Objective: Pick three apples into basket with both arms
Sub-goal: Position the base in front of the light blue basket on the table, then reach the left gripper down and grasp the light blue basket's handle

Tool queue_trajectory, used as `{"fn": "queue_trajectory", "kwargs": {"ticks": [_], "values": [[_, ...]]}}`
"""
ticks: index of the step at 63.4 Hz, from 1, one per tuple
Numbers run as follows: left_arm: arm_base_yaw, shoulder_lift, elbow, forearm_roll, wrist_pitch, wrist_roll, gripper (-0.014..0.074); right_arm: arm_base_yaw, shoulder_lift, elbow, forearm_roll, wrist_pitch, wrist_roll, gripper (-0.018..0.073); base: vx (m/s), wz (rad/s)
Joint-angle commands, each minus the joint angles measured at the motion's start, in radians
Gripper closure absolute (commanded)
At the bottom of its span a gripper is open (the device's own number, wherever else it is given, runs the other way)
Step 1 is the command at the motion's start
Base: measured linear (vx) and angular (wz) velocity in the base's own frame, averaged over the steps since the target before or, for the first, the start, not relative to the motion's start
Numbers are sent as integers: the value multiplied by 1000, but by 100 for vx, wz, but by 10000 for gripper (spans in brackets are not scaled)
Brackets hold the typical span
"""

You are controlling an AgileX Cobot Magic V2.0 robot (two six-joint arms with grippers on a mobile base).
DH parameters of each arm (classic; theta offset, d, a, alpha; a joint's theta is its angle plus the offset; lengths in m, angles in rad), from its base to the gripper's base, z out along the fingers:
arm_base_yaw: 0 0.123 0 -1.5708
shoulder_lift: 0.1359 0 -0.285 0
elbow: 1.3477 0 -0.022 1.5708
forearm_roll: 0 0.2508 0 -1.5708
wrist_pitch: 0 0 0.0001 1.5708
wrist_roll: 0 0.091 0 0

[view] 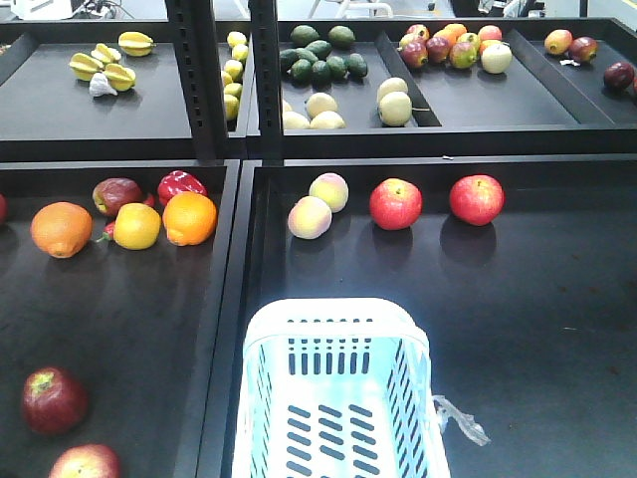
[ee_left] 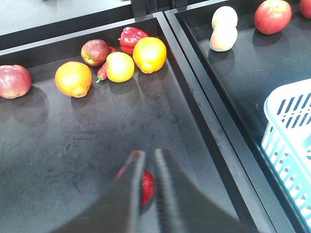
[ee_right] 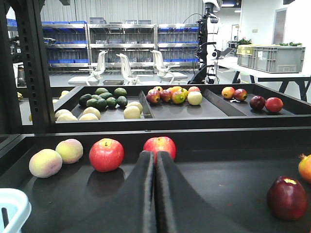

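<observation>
My left gripper point(ee_left: 147, 167) hangs nearly closed and empty right over a dark red apple point(ee_left: 146, 187), while my right gripper point(ee_right: 154, 162), pressed shut and empty, points at two red apples just ahead point(ee_right: 106, 154) point(ee_right: 160, 145). I'd judge them firm, smooth, slippery and roll-prone, so I'd open wide and pinch across the widest middle; the basket point(ee_left: 291, 141) sits off to the left gripper's right.

Apple point(ee_left: 147, 187) partly behind left pincer point(ee_left: 148, 154)
</observation>
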Motion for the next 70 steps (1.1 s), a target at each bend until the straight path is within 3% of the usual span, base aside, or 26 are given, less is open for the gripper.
{"fn": "queue_trajectory", "kwargs": {"ticks": [1, 18, 24, 27, 30, 39, 45, 57, 70], "values": [[-6, 9, -34, -16, -54, 1, 389, -5, -11, 15, -5, -74, -6, 568, 0, 0], [-6, 9, -34, -8, -90, 1, -41, -5, -11, 15, -5, -74, -6, 568, 0, 0], [-6, 16, -34, -11, -131, 3, -125, -5, -11, 15, -5, -74, -6, 568, 0, 0], [-6, 27, -34, -24, -137, 18, -134, -5, -11, 15, -5, -74, -6, 568, 0, 0], [-7, 44, -34, -60, -136, 82, -132, -5, -11, 15, -5, -74, -6, 568, 0, 0], [-68, 108, -34, -239, -147, 405, -103, -5, -11, 15, -5, -74, -6, 568, 0, 0], [-127, 171, -46, -336, -162, 542, -76, -5, -11, 15, -5, -74, -6, 568, 0, 0], [-250, 335, -148, -371, -160, 655, -41, -5, -11, 15, -5, -74, -6, 568, 0, 0], [-387, 498, -267, -364, -157, 685, -41, -5, -11, 15, -5, -74, -6, 568, 0, 0]]}}
